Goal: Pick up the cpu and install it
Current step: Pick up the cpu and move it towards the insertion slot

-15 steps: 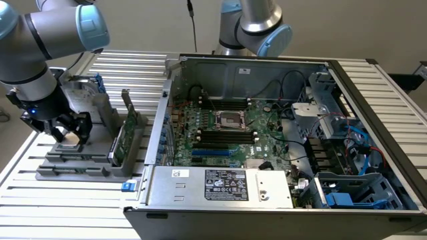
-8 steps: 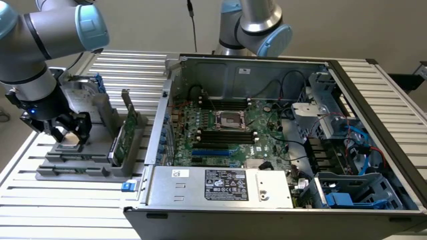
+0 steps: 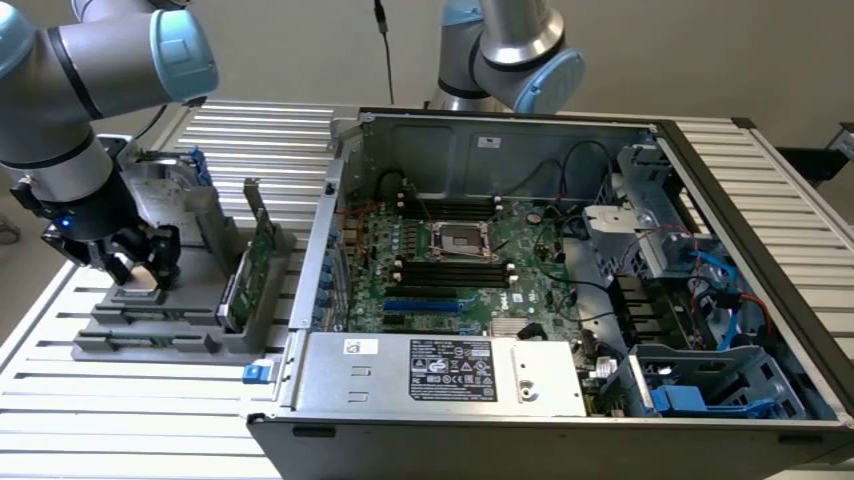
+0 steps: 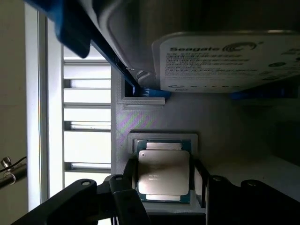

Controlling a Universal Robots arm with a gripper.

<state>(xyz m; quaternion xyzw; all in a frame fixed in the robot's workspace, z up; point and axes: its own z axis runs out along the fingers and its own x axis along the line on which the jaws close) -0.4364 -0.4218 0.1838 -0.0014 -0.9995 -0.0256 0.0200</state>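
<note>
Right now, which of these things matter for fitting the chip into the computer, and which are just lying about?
For the job:
- the chip, lying in its grey holder
- the pincer, straddling the chip
- the socket inside the open computer case

Just lying about:
- the hard drive
- the green card, standing upright
- the boxed power unit

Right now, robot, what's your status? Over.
Status: gripper closed, jaws gripping cpu. It lies flat in grey holder, not lifted. Nearby hard drive not touching it.
</note>
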